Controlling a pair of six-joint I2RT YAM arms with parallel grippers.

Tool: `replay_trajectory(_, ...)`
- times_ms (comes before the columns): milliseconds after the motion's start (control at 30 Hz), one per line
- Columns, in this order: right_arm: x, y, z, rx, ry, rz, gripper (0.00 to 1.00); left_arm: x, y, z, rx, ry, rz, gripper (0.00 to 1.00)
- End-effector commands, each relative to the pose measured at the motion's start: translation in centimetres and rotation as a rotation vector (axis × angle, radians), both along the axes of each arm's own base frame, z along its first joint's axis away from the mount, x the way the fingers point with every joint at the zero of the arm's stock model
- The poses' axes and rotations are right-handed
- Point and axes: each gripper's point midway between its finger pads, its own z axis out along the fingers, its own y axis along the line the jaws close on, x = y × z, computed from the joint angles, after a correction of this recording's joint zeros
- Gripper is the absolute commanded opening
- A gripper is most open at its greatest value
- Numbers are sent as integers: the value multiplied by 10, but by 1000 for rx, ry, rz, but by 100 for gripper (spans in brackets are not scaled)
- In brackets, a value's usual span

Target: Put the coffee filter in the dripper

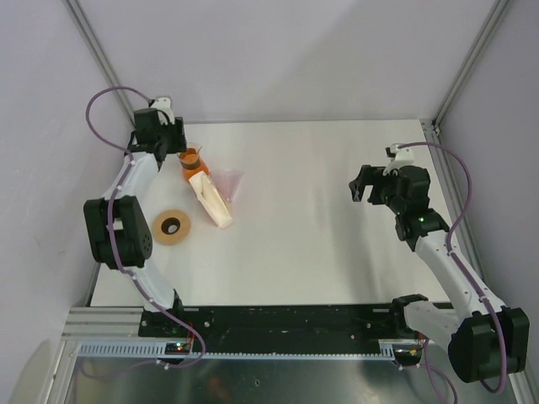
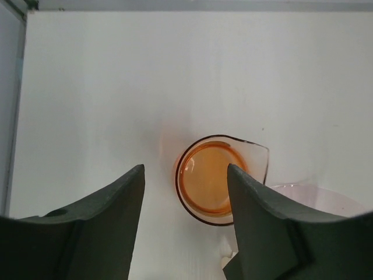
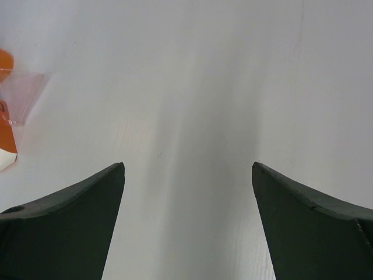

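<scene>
On the left of the tabletop, a brown ring lies nearest. Next is the cream stack of folded filters, its long axis running near-right to far-left. I cannot tell a single coffee filter apart from it. Just right of the stack sits the dripper, wide rim far, tip pointing near. Farthest, the left jaws hang parted and empty over the orange beaker, with the dripper to their near-right. The right jaws, spread wide and empty, are well apart to the right.
</scene>
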Motion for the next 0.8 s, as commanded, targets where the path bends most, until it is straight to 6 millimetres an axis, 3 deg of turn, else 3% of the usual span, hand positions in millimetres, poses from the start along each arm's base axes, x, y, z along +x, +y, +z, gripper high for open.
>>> replay_trajectory(0, 5, 3, 13, -30, -30, 22, 95, 4, 10, -4, 17, 60, 39, 61)
replay_trajectory(133, 7, 1, 6, -40, -9, 11, 96, 11, 8, -19, 14, 90, 20, 55)
replay_trajectory(367, 4, -1, 4, -49, -2, -1, 96, 27, 10, -46, -2, 153, 38, 29)
replay_trajectory(633, -3, -8, 5, -75, 7, -24, 96, 30, 2, -51, -36, 181, 1, 10)
replay_trajectory(767, -8, -11, 5, -82, 14, -31, 96, 32, 0, -40, -44, 164, -8, 1)
